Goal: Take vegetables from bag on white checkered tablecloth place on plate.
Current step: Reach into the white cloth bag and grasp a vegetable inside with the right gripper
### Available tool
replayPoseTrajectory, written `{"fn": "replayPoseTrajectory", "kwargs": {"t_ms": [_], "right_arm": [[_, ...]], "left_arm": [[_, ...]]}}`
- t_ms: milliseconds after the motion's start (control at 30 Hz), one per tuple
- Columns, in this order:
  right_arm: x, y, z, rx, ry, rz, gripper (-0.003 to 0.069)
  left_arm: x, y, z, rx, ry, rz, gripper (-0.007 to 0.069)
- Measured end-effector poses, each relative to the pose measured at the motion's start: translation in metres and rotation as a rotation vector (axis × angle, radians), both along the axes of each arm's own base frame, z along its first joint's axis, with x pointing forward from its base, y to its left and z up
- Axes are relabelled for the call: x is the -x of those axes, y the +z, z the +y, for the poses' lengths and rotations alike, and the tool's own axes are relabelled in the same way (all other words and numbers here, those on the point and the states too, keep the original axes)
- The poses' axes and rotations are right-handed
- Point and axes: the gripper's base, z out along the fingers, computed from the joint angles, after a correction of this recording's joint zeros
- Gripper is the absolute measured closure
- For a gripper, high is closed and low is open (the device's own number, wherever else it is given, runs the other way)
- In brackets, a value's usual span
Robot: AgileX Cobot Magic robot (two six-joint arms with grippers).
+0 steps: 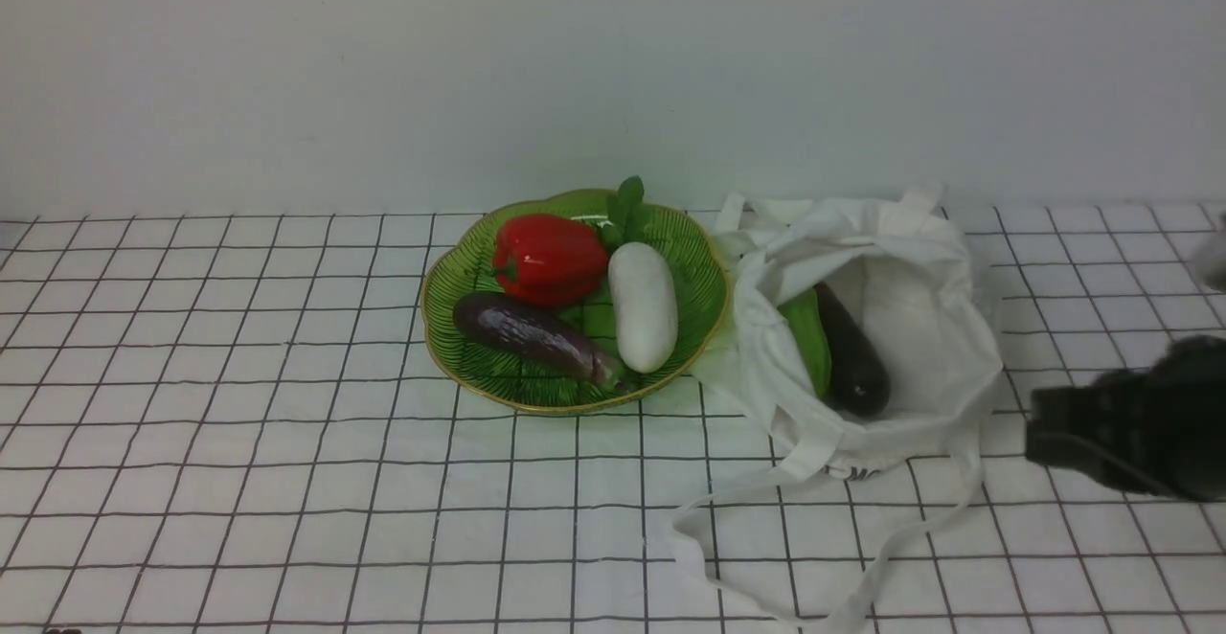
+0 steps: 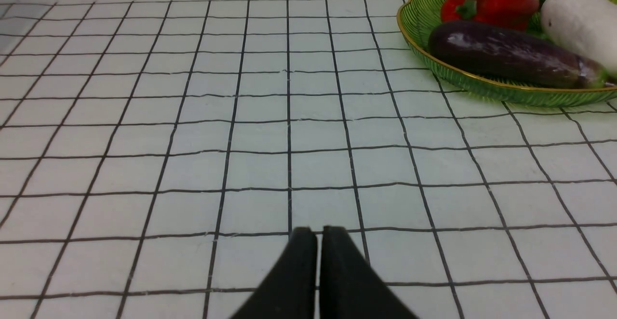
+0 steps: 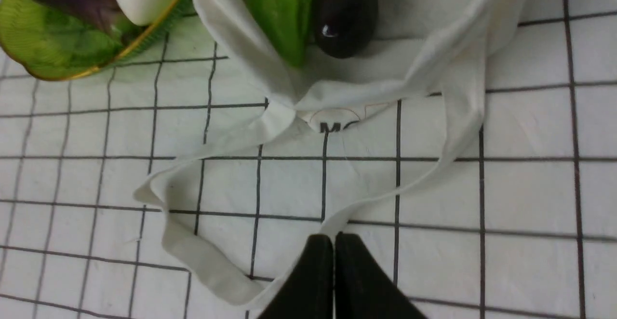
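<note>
Front view: a surface covered by a white checkered tablecloth (image 1: 239,423) fills the lower two thirds of the frame, below a plain pale wall. Just left of centre sits one green leaf-patterned plate (image 1: 448,280) with a thin gold rim. Four things lie on it: one red pepper (image 1: 548,257), one white gourd (image 1: 643,305), one plated eggplant (image 1: 534,336) and one leafy sprig (image 1: 625,208) at the plate's upper edge.

Touching the plate's right side is one white cloth bag (image 1: 919,260), its mouth open toward the camera. Inside, side by side, lie one green gourd (image 1: 809,339) and one bagged eggplant (image 1: 852,354). That makes two eggplants in all. A strap (image 1: 795,462) trails from the bag toward the lower centre of the frame. At the right edge a dark, blurred right arm (image 1: 1121,428) hovers; its tip cannot be made out here.

Only the left wrist view shows the left gripper (image 2: 318,234). It is clenched, black fingers together, holding nothing, above bare checkered cloth and well apart from the plate.

The right wrist view shows the right gripper (image 3: 333,242), likewise clenched and empty, hanging over the strap near the bag's mouth. This view also shows dark lettering (image 3: 336,127) on the bag's folded edge, only partly visible.
</note>
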Motion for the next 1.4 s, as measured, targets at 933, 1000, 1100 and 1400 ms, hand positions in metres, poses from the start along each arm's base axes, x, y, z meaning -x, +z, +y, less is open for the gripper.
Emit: {"fn": "replayPoseTrajectory", "kwargs": {"t_ms": [933,1000,1100,1400], "right_arm": [[-0.161,-0.07,0.069,0.09,0.067,-0.015,0.027],[-0.164,-0.077,0.07,0.093,0.065,-0.009,0.0246],[-0.166,-0.084,0.071,0.095,0.065,0.005,0.0236],[-0.169,-0.089,0.074,0.12,0.108,-0.01,0.0233]], "left_arm": [[0.0,0.0,0.0,0.0,0.0,0.0,0.0632],[0.0,0.0,0.0,0.0,0.0,0.0,0.0632],[0.0,0.0,0.0,0.0,0.0,0.0,0.0632],[0.0,0.0,0.0,0.0,0.0,0.0,0.0632]]}}
